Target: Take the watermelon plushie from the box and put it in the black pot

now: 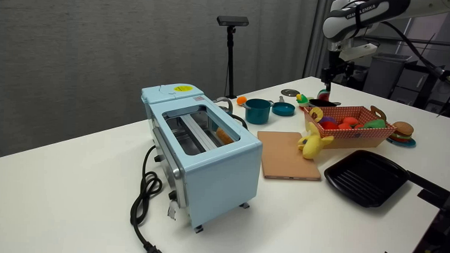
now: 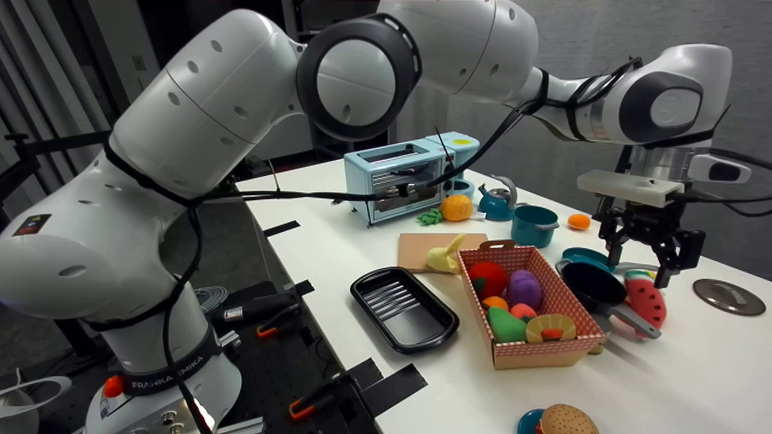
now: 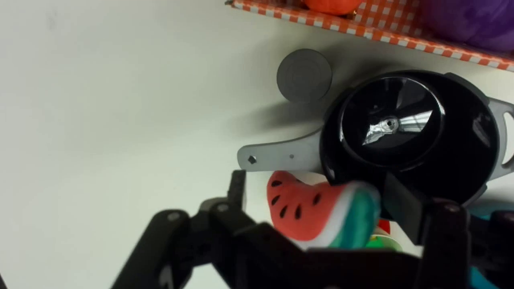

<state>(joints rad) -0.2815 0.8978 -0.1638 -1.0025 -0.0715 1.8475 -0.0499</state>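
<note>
The watermelon plushie (image 3: 313, 210) is out of the gingham-lined box (image 2: 537, 357) and rests beside the long-handled black pot (image 3: 405, 132), fingers (image 3: 403, 208) spread above it; whether plushie and pot touch is hard to tell. Gripping it, lifting it and lowering it in seem left to do.

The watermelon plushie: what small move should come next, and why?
Probably lower the open gripper slightly: the watermelon plushie is outside the black pot, between the spread fingers in the wrist view, yet the fingertips appear only near its top in an exterior view.
</note>
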